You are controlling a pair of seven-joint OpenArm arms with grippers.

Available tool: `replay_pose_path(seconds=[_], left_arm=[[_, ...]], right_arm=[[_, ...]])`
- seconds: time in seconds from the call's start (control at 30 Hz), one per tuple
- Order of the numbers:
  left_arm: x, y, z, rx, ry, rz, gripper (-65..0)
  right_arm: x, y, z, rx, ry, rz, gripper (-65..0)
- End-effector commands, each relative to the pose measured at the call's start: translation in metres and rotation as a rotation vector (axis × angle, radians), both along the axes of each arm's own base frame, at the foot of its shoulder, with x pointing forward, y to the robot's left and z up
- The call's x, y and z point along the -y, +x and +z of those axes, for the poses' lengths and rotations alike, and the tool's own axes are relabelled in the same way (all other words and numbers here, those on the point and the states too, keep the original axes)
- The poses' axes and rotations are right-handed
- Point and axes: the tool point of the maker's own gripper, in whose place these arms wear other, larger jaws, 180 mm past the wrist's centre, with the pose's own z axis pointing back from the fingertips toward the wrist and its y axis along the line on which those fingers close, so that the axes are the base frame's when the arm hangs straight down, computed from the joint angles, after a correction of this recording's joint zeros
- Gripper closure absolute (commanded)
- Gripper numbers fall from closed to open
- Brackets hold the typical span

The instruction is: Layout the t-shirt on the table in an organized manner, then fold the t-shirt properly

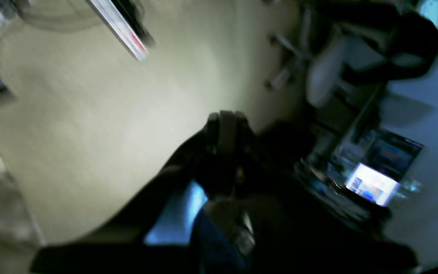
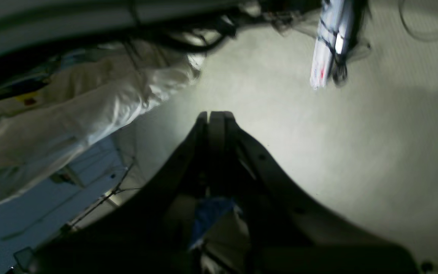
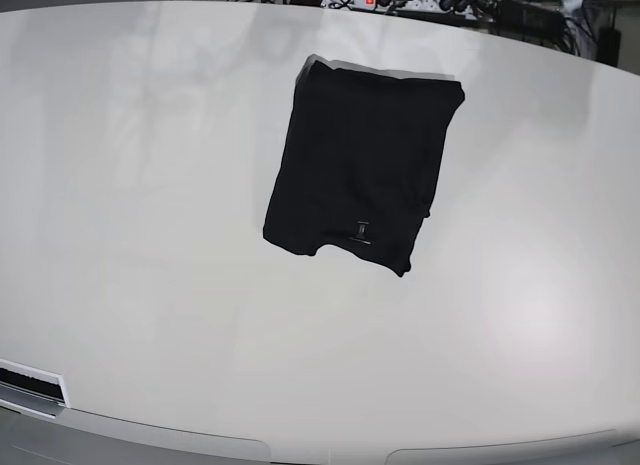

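t-shirt (image 3: 362, 163) folded flat on table (image 3: 140, 235); both jaws together, empty

The t-shirt (image 3: 362, 165) is matt black soft cloth; the table (image 3: 140, 235) is smooth, glossy white

No readable words anywhere. The t-shirt (image 3: 362, 163) on the desk (image 3: 140, 235) carries a tiny pale tag mark (image 3: 362, 228) near its near edge, too small to read. A lit screen (image 1: 372, 185) glows in the left wrist view, but its content is blurred beyond reading. No brands, numbers or signs legible.
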Motion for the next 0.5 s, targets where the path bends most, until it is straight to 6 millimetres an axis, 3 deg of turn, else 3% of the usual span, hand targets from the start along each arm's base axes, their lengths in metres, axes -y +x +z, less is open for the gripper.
replay_pose_path(seconds=[0.0, 0.13, 0.23, 0.33, 0.47], left_arm=[[-0.004, -0.007, 0.0, -0.016, 0.019, 0.012, 0.0], [-0.016, -0.024, -0.023, -0.046, 0.112, 0.096, 0.0], [-0.018, -0.034, -0.048, -0.04, 0.137, 0.103, 0.0], [-0.021, -0.036, -0.08, -0.029, 0.162, 0.093, 0.0], [-0.018, -0.014, -0.13, 0.026, 0.19, 0.163, 0.0]], right_arm=[[0.002, -0.009, -0.002, -0.035, -0.014, 0.003, 0.0], [0.016, -0.037, -0.029, -0.145, -0.078, 0.015, 0.0], [0.023, -0.071, -0.054, -0.258, -0.107, 0.047, 0.0], [0.022, -0.073, -0.097, -0.257, -0.124, 0.075, 0.0], [0.018, -0.059, -0.163, -0.191, -0.157, 0.104, 0.0]])
